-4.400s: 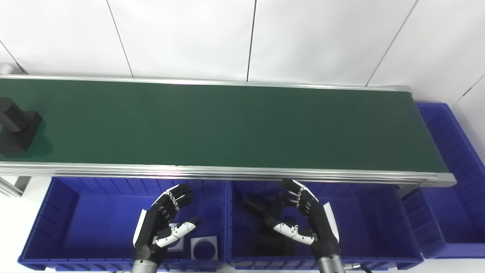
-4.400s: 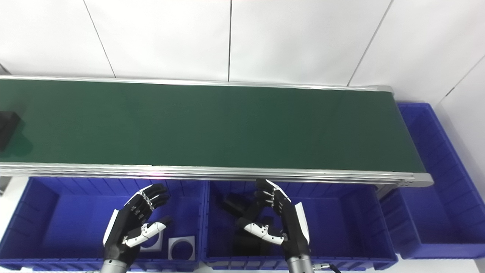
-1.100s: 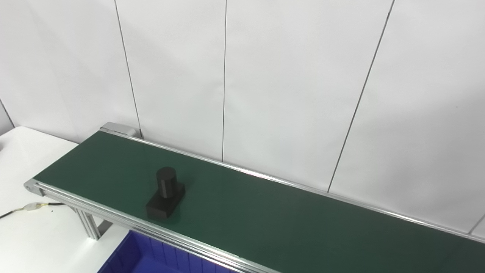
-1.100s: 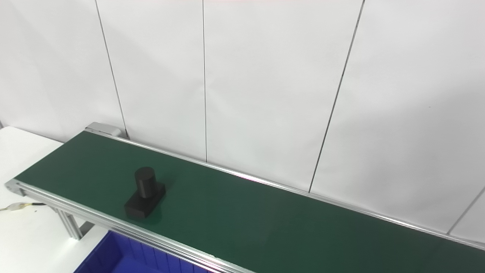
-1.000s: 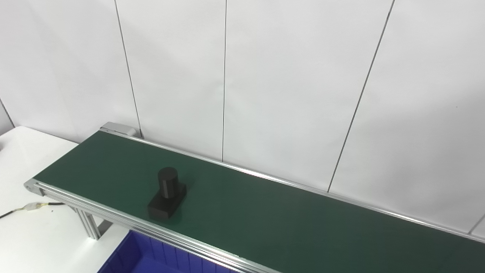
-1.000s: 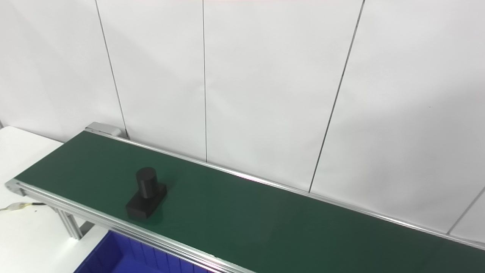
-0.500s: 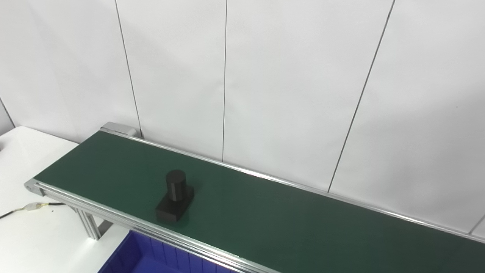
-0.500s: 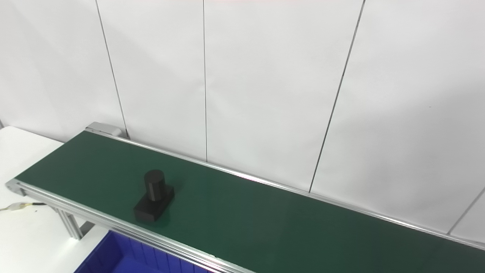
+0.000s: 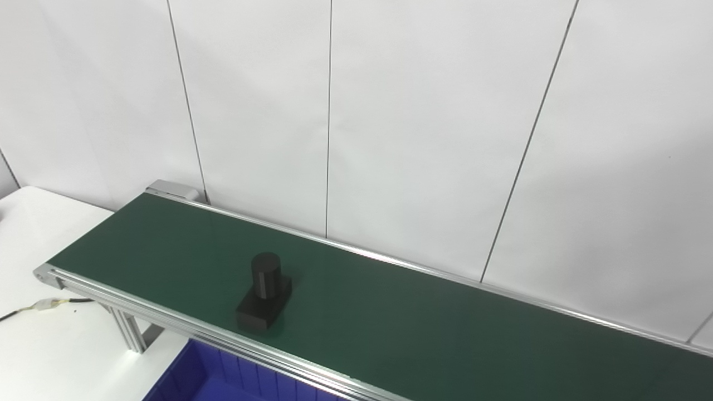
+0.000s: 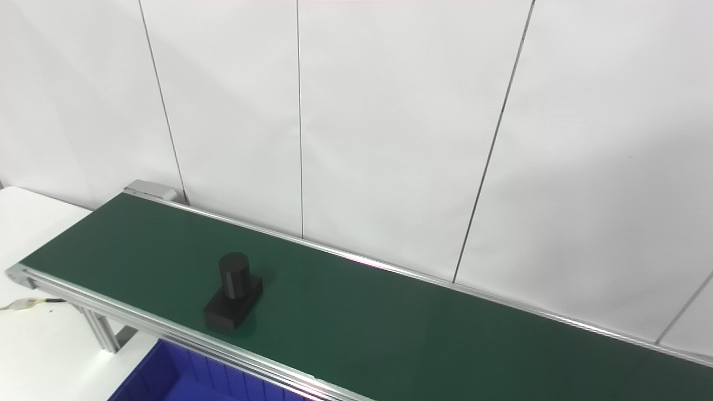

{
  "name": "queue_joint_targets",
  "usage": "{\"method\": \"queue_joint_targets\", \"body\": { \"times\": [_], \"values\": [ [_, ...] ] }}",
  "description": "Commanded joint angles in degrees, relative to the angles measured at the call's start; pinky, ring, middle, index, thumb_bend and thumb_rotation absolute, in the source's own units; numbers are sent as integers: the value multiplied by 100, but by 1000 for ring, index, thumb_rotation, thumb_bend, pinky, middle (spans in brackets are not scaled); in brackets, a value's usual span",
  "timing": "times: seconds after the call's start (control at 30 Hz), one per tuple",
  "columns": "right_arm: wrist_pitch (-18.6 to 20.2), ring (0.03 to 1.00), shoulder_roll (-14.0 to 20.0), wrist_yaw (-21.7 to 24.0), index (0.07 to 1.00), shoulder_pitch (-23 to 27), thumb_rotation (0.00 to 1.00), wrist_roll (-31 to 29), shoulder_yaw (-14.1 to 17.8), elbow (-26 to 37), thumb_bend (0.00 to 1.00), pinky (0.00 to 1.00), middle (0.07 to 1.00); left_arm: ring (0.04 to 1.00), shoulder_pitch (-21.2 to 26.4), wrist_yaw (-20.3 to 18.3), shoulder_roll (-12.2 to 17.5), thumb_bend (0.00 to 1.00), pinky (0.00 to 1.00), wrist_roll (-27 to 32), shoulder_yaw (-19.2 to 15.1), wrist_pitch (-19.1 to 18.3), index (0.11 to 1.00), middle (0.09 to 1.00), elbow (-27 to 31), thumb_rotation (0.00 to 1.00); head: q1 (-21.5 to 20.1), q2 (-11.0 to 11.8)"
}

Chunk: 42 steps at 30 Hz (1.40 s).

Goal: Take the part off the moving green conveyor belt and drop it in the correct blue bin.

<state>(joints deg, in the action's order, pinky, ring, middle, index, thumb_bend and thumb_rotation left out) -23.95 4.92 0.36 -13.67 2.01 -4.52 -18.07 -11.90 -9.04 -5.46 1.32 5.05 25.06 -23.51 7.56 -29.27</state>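
Neither hand is in frame in either view, left or right alike; whether their fingers are spread or closed cannot be told; nothing is being held where the cameras can see.

Black part [image 9: 264,299] sits on the green conveyor belt [image 9: 390,328], toward its left end and nearer the front rail than the back; it is a flat rectangular base with an upright cylinder standing on the rear portion; base flat on the belt, cylinder upright, not tipped. Judged: the head is turned toward the belt's feed end to watch the part come along, so pickup is not yet begun; the upright cylinder looks the natural place to close fingers round from above or the side, the low base offering little to hold.

Surroundings: white panelled wall [image 9: 423,122] runs close behind the belt's back rail [image 10: 384,267]; a corner of a blue bin [image 9: 195,379] shows below the front rail, its contents out of view; white table [image 9: 61,345] to the left carries a thin cable with a connector [image 9: 47,303]; a slotted metal leg [image 10: 100,334] props the belt's end.

Obstructions: belt surface around the part is bare; nothing lies between part and front rail; the rail itself is a low lip any reach from the front must clear; which bin is correct cannot be judged from these views.
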Motion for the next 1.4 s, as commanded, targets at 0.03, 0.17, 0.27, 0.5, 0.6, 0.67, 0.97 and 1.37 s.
{"method": "queue_joint_targets", "body": {
  "times": [0.03, 0.17, 0.27, 0.5, 0.6, 0.67, 0.97, 1.37],
  "values": [
    [-297, 743, -43, -54, 773, 0, 31, 8, -43, 224, 639, 645, 785, 706, 20, -36, 61, 736, 748, 29, 14, 183, 678, 730, 193, 0, -113, -101],
    [-297, 728, -32, -175, 774, -23, 66, 123, -119, 313, 674, 622, 780, 701, 21, -106, 99, 707, 721, 118, 13, 183, 681, 728, 230, 0, -201, -174],
    [-297, 734, -40, -213, 778, -38, 62, 120, -143, 330, 688, 628, 783, 711, 4, -119, 103, 694, 734, 135, 6, 182, 686, 729, 273, 0, -223, -221],
    [-297, 741, -73, -198, 774, -71, 72, 72, -158, 372, 690, 640, 782, 720, -65, -107, 155, 642, 762, 112, -6, 185, 697, 743, 440, 0, -298, -357],
    [-297, 744, -77, -204, 777, -88, 62, 91, -184, 387, 681, 645, 787, 729, -88, -114, 196, 629, 772, 104, -9, 185, 706, 750, 473, 0, -340, -407],
    [-297, 743, -96, -211, 780, -98, 53, 85, -185, 387, 684, 646, 789, 725, -97, -99, 214, 620, 773, 92, -24, 184, 711, 748, 491, 0, -379, -441],
    [-297, 739, -83, -435, 778, -136, 83, 278, -358, 480, 684, 647, 783, 746, -111, -171, 275, 567, 794, 242, -104, 182, 726, 767, 523, 0, -821, -625],
    [-297, 757, -244, -510, 797, -182, 82, 405, -418, 642, 669, 676, 801, 757, -100, -324, 414, 538, 795, 487, -160, 184, 737, 777, 655, 0, -1207, -848]
  ]
}}
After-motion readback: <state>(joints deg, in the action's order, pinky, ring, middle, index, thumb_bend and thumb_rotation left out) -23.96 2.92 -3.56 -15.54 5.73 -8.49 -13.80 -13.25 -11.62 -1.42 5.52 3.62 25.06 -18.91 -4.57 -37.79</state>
